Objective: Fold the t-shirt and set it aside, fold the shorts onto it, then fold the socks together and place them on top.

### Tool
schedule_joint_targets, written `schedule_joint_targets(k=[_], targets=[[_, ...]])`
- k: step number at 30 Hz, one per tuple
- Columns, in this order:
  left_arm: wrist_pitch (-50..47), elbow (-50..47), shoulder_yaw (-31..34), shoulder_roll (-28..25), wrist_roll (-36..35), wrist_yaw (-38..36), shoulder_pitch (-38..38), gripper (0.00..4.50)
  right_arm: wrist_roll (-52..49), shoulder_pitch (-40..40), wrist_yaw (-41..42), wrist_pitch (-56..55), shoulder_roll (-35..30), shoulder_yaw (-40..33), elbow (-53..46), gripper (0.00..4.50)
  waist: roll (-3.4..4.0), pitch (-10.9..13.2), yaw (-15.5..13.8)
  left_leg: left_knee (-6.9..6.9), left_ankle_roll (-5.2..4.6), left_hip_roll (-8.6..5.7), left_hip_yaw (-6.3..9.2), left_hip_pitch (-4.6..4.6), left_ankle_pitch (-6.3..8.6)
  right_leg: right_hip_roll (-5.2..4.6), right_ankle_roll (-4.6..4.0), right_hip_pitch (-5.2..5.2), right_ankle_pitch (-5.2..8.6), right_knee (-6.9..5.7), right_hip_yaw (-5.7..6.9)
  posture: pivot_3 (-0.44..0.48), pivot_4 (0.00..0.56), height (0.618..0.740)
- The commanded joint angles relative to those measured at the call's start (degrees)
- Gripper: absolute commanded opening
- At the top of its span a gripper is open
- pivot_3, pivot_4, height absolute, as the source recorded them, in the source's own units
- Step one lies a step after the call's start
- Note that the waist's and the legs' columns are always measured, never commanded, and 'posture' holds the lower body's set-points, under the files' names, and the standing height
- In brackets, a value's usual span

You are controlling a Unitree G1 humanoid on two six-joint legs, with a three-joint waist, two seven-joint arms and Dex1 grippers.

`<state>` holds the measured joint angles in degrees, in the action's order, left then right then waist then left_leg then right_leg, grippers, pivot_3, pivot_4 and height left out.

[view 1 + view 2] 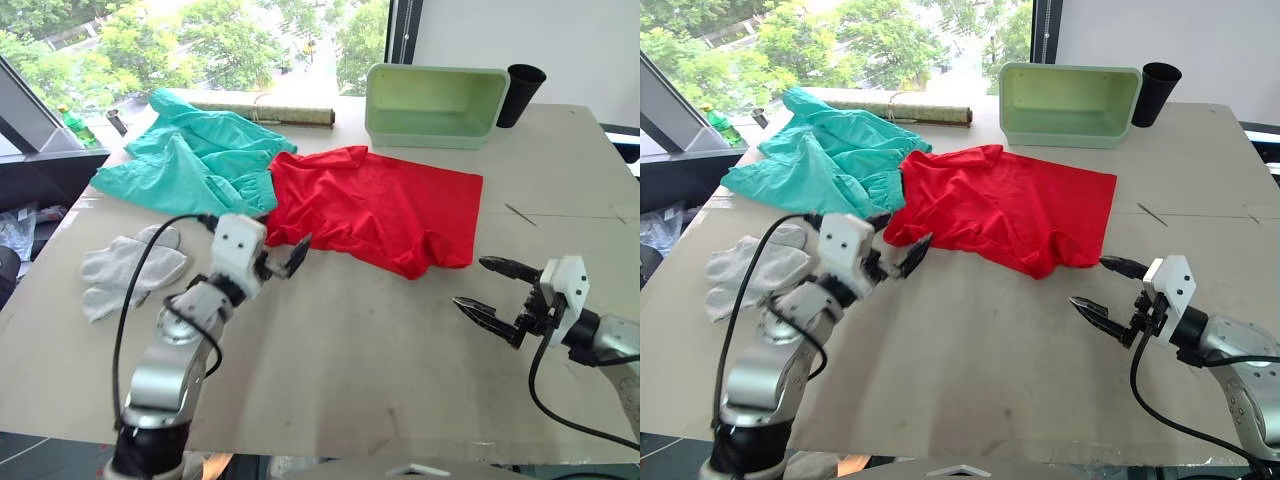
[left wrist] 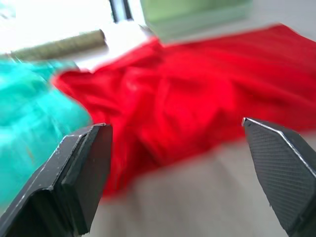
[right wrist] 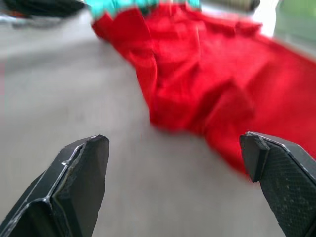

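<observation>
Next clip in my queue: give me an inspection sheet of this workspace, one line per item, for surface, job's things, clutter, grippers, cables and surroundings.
Surface: grey table, bare in front.
Job's things: t-shirt lying crumpled and unfolded mid-table; shorts bunched beside it toward the robot's left, edges touching; socks lying loose near the left edge.
Clutter: green bin, black cup and a rolled mat along the far edge.
Grippers: left gripper open, at the t-shirt's near left corner, holding nothing; right gripper open over bare table near the t-shirt's near right corner.
Cables: black cable looping from the left arm; another on the right arm.
Surroundings: window with trees behind; white wall.
</observation>
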<state>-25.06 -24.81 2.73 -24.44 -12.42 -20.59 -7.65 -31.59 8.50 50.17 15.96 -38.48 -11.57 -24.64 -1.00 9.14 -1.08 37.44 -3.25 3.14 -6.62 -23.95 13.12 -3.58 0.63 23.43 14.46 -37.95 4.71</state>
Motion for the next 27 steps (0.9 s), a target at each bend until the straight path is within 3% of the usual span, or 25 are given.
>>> schedule_joint_targets(k=[1,7,13,16,21,23,24,25,27], targets=[[-1.1,3.6,-2.6,1.2,2.3,1.5,-4.9,4.50,-1.4,-1.1,-0.2,1.2,-0.4,0.1,-3.1,4.45,-0.01,0.0,0.1,-0.01,0.00,0.00,-0.01,0.00,0.00,0.00,-0.02,0.00,-0.02,0.00,-0.01,0.000,0.150,0.740],[-5.3,10.5,-7.1,2.9,4.8,0.9,-12.6,4.50,-0.9,-1.3,-1.1,1.5,0.3,0.5,-4.3,4.45,-0.04,0.0,0.2,-0.03,0.03,0.00,-0.02,-0.01,-0.01,0.04,-0.03,0.01,-0.02,0.00,-0.03,0.000,0.150,0.740],[-8.8,15.0,-6.6,5.2,5.1,2.5,-17.0,4.50,-0.8,-0.6,-1.9,1.3,0.3,-0.2,-4.9,4.45,-0.05,0.0,0.2,-0.01,0.06,0.00,-0.01,0.00,-0.03,0.02,-0.02,0.01,-0.02,-0.04,-0.03,0.000,0.150,0.740],[-10.2,16.2,-6.9,5.8,5.1,2.4,-18.1,3.87,-0.7,0.0,-2.2,1.1,0.4,-0.2,-5.3,4.50,-0.05,0.0,0.2,-0.01,0.13,0.00,-0.01,0.01,-0.07,0.02,-0.01,0.01,-0.03,-0.06,-0.04,0.000,0.150,0.740],[-13.5,15.1,-6.3,7.0,4.1,2.5,-17.4,1.40,-0.6,1.0,-2.7,0.8,0.7,-0.5,-5.9,4.50,-0.06,0.0,0.2,-0.01,0.23,0.00,-0.01,0.00,-0.13,0.01,-0.01,0.01,-0.04,-0.06,-0.04,0.000,0.150,0.740],[-14.0,14.7,-6.2,6.8,4.4,2.7,-17.3,0.90,-0.6,1.1,-2.7,0.6,0.7,-0.4,-5.8,4.50,-0.06,0.0,0.2,-0.01,0.23,0.00,-0.01,0.00,-0.14,0.02,-0.01,0.01,-0.04,-0.06,-0.04,0.000,0.150,0.740],[-13.9,14.7,-6.1,6.5,4.6,2.7,-17.3,0.31,-0.3,0.5,-3.0,0.6,0.8,-0.1,-5.5,4.50,-0.06,0.0,0.2,-0.01,0.23,0.00,0.00,0.00,-0.13,0.02,-0.01,0.01,-0.04,-0.06,-0.04,0.000,0.150,0.740],[-13.9,14.7,-5.9,6.4,4.7,2.8,-17.3,0.04,-0.1,-0.3,-3.8,1.0,0.9,0.2,-5.1,4.50,-0.06,0.0,0.2,-0.01,0.23,0.00,-0.01,0.00,-0.13,0.02,-0.01,0.01,-0.04,-0.06,-0.04,0.000,0.150,0.740],[-13.5,14.4,-5.4,6.5,4.5,2.9,-17.2,0.01,0.5,-2.5,-5.1,2.0,1.1,1.1,-4.2,4.50,-0.06,0.0,0.3,0.00,0.22,0.00,-0.01,0.01,-0.13,0.01,0.00,0.01,-0.04,-0.07,-0.05,0.000,0.150,0.740]])
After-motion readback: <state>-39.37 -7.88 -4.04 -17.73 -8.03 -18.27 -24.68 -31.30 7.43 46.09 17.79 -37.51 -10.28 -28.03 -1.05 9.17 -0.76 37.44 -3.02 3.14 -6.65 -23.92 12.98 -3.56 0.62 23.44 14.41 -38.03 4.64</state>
